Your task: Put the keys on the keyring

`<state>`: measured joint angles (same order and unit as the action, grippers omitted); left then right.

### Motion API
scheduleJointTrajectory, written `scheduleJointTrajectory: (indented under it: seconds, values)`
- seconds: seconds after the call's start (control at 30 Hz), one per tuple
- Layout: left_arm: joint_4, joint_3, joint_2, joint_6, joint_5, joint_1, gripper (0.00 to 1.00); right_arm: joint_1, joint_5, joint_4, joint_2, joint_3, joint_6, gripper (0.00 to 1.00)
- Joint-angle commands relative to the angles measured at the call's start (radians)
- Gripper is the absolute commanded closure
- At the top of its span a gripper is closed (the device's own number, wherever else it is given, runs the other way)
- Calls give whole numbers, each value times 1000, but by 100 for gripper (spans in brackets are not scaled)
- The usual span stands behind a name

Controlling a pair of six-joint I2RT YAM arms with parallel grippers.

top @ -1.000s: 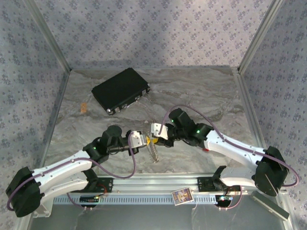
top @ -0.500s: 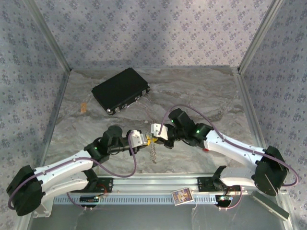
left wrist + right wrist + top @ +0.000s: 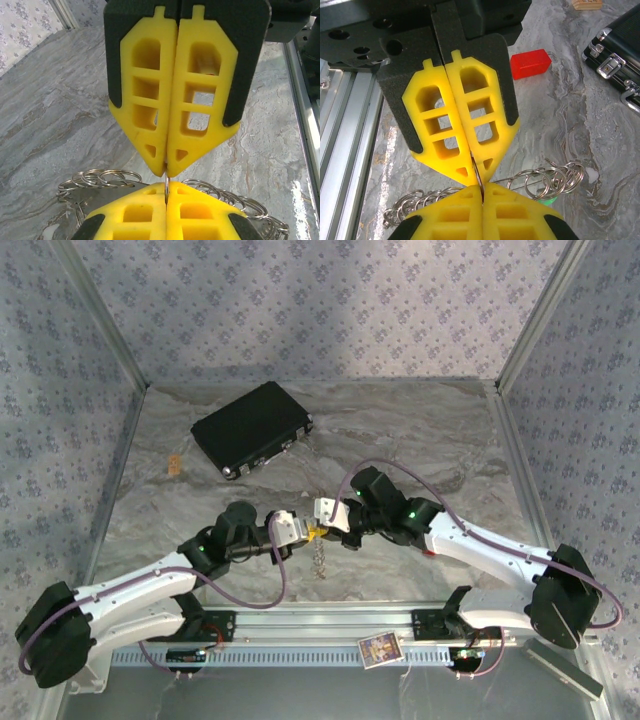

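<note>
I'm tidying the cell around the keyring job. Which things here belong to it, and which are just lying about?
Job: keyring, pinched by left claw and right claw; green bit beneath, possibly a key.
Lying about: black case; red block; wooden piece; card on the rail.

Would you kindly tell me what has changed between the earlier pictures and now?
The left gripper edged slightly toward the far side of the table, and the chain hanging below swung from slanted to nearly straight. The right gripper barely moved. The left gripper stayed shut and the right one closed, tip to tip, on the keyring, and the black case did not move.
</note>
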<state>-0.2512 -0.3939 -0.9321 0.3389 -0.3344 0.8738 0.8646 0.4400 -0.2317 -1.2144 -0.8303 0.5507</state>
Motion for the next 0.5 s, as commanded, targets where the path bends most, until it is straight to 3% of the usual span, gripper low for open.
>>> scheduleJointTrajectory:
  seconds: [0.0, 0.27, 0.47]
  values:
    - [-33, -5, 50, -2, 52, 8, 100, -18, 12, 41, 55, 10, -39, 79]
    - [65, -42, 183, -33, 264, 5, 100, -97, -41, 145, 198, 95, -187, 73]
    - [123, -67, 281, -42, 452, -37, 100, -77, -76, 167, 204, 121, -282, 73]
